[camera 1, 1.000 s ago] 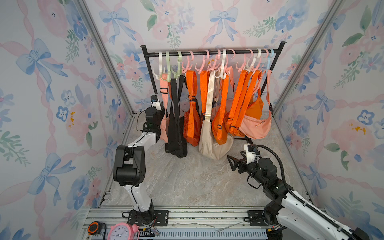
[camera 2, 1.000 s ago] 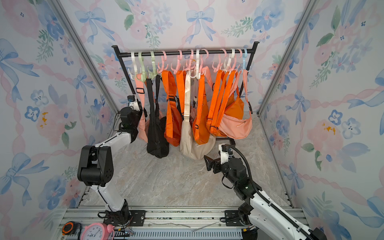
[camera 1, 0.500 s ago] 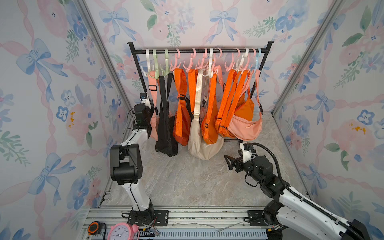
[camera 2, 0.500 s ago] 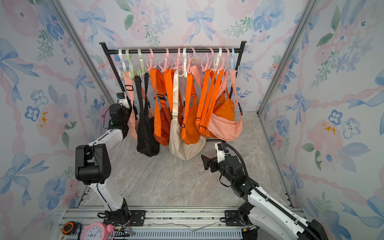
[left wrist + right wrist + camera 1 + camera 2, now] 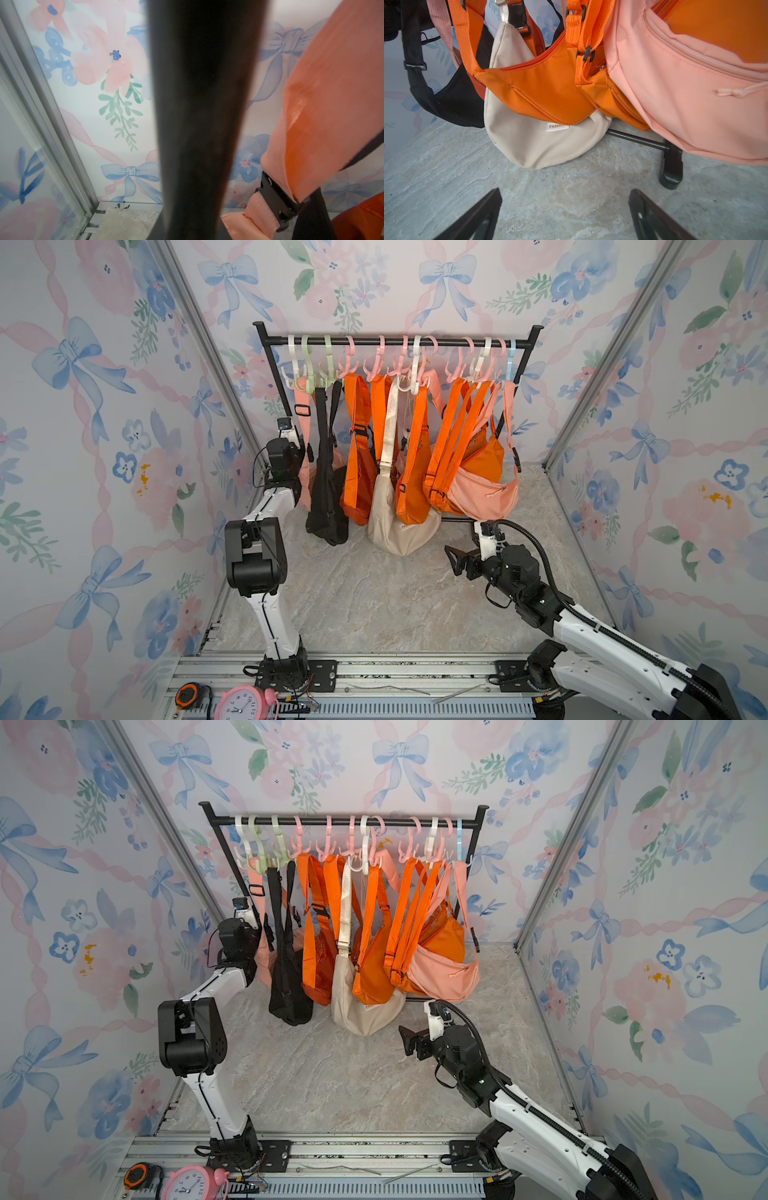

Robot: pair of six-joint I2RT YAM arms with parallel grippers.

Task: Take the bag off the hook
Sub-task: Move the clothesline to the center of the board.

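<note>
Left wrist view: peach strap (image 5: 324,108) fills right half of frame, black buckle (image 5: 276,199) at lower right. Soft webbing, likely to fold and swing.

In a top view, peach bag (image 5: 306,489) hangs at left end of rail (image 5: 395,341), left of centre. Probably light and limp. Pinch strap flat above buckle, lift up and clear.

Left gripper (image 5: 299,445) sits beside strap, fingers hidden, spread cannot be told. Right gripper (image 5: 565,193) spread wide, empty, low in frame.
</note>
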